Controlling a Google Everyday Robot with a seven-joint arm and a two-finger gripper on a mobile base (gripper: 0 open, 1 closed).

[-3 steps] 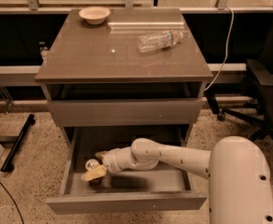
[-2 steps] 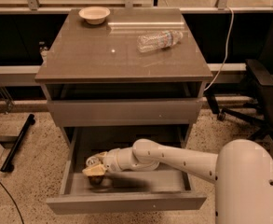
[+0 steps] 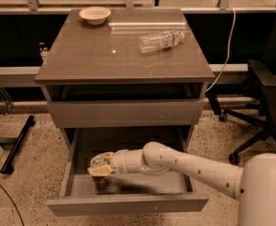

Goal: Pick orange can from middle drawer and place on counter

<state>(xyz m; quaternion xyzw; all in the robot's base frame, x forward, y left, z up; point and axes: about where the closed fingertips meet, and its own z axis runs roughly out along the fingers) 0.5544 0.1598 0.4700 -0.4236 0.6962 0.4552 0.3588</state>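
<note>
Reaching into the open drawer (image 3: 128, 205), the gripper (image 3: 100, 170) hangs low over the left front of the drawer floor, around the can (image 3: 100, 181), which is mostly hidden. Whether the gripper is clamped on it I cannot tell. This looks like step 1 — the grasp. The next move calls for a sure hold and a lift clear of the upper drawer (image 3: 123, 113), then a swing to the counter (image 3: 95, 55) — away from the bottle (image 3: 160, 40) and bowl (image 3: 94, 15).
</note>
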